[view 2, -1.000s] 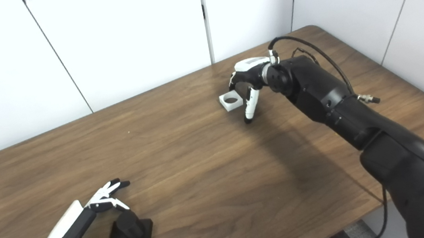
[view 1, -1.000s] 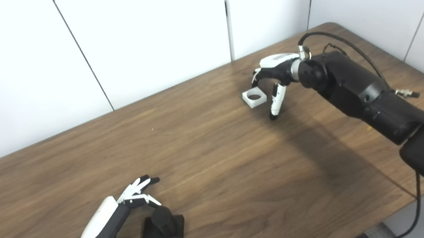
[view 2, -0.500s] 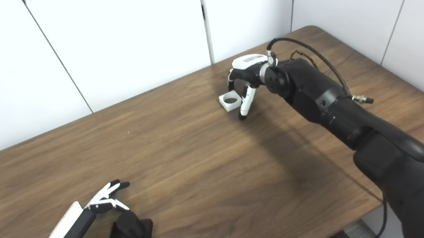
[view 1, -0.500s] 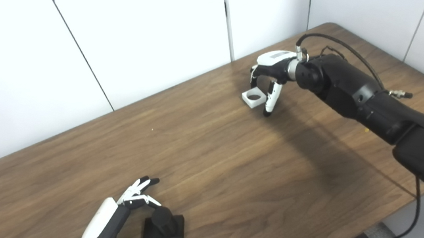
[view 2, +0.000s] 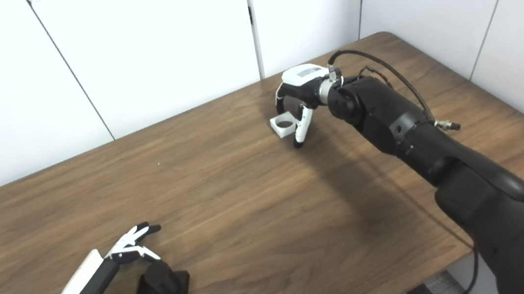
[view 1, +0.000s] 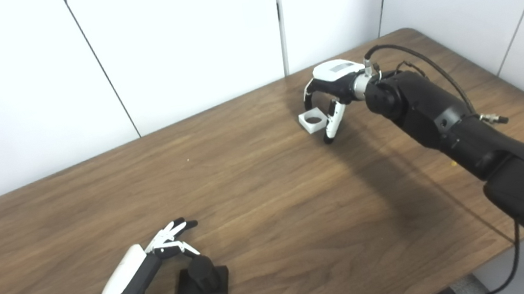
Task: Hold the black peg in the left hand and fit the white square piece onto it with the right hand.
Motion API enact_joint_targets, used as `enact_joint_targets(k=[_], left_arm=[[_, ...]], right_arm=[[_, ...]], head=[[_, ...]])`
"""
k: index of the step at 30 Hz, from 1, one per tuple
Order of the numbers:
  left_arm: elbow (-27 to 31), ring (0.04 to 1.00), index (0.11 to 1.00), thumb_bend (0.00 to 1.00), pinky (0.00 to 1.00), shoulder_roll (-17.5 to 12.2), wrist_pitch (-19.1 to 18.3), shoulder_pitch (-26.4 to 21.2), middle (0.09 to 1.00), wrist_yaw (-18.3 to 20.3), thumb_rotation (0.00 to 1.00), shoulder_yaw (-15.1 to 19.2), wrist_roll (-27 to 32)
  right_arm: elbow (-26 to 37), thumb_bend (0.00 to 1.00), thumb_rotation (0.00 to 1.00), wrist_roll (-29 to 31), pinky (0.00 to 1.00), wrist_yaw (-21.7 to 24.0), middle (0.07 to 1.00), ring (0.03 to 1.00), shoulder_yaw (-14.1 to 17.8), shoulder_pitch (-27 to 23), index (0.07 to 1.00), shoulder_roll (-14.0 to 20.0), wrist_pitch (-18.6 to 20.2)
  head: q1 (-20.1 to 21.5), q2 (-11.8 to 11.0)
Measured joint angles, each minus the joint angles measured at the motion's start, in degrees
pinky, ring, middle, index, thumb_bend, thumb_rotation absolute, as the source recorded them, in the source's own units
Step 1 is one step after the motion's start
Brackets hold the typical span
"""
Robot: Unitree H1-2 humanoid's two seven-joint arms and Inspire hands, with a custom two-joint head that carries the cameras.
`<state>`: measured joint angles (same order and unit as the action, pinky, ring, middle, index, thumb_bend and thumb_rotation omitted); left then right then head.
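Reaching over the white square piece [view 1: 314, 122], our right robot hand [view 1: 328, 97] has its fingers curled down around it and spread apart; we see no grip yet, and the piece lies flat on the worktop [view 1: 268, 200]. We take the peg as our landmark: the black peg [view 1: 202, 276] stands on its dark base at the near left of the worktop, and the white piece is well apart from it, far off toward the back right. Our left robot hand [view 1: 151, 278] cups the peg with fingers on either side of it; whether they truly clamp it we cannot tell.

We judge the step in hand to be the pickup of the white piece, with fitting not yet begun. Next we need the right fingers to close on opposite edges of the piece, then lift and carry it toward the peg with its round hole lined up.

Compared with 1 second ago, the right robot hand has moved closer over the piece and its long lower finger has drawn nearer to it. The piece, the peg and the left robot hand have not shifted.
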<state>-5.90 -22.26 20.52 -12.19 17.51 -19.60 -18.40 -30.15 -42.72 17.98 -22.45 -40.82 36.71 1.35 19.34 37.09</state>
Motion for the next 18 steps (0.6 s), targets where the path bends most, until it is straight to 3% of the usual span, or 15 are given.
enact_joint_targets(k=[6,18], left_arm=[[-0.01,0.983,0.492,0.52,0.97,0.00,0.22,0.00,0.930,-0.29,0.06,0.00,-0.43],[0.07,0.990,0.492,0.52,0.98,-0.01,0.32,0.08,0.933,-0.45,0.06,0.12,-0.61]], right_arm=[[-1.84,0.52,0.14,-0.08,0.82,-4.28,0.797,0.836,-0.06,-0.02,0.486,-0.75,-0.96],[-2.25,0.52,0.14,-0.29,0.82,-6.30,0.790,0.837,-0.50,-0.12,0.486,-0.86,-1.60]], head=[[0.18,-0.18],[-0.09,0.18]])
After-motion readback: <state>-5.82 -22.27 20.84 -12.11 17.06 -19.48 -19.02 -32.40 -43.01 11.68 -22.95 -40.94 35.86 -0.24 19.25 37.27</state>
